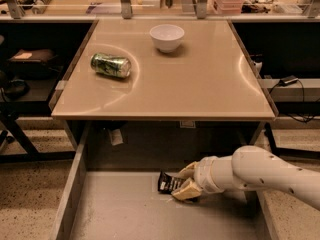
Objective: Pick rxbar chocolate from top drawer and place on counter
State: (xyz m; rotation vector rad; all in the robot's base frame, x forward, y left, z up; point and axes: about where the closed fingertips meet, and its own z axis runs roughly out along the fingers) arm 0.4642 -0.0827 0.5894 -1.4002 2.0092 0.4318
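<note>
The rxbar chocolate (pixel 167 182) is a small black wrapper bar with white print, at the back middle of the open top drawer (pixel 120 209). My gripper (pixel 185 182) reaches in from the right on a white arm. Its tan fingers (pixel 186 191) are closed over the bar's right end, and the bar sits low over the grey drawer floor. The counter (pixel 200 79) is the glossy beige tabletop above the drawer.
A crushed green soda can (pixel 110 65) lies on its side at the counter's left. A white bowl (pixel 166 37) stands at the back middle. The drawer's grey side walls (pixel 70 194) bound it left and right. Shelves and cables flank the table.
</note>
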